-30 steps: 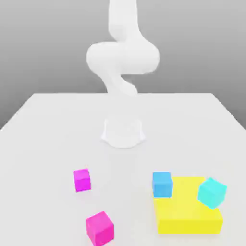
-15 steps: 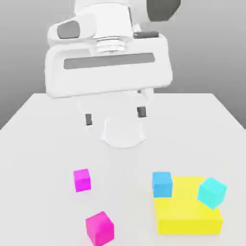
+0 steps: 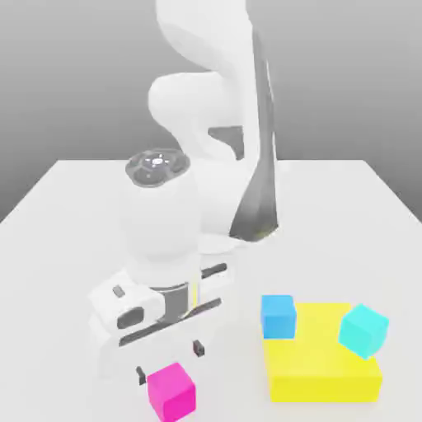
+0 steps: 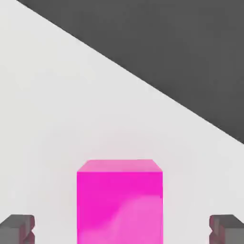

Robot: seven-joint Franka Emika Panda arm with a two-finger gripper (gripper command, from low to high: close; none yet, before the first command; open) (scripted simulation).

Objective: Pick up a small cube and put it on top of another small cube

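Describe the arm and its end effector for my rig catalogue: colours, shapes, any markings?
The arm is glossy white with rounded, bulbous links and a dark grey panel down one side. A grey round cap tops the wrist. The end effector is a white boxy block with dark slots and two small dark grey fingertips.

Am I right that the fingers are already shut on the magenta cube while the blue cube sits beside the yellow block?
Not quite: the fingers are open, one on each side of the magenta cube without touching it, as the hand view shows. The blue cube does sit beside the yellow block.
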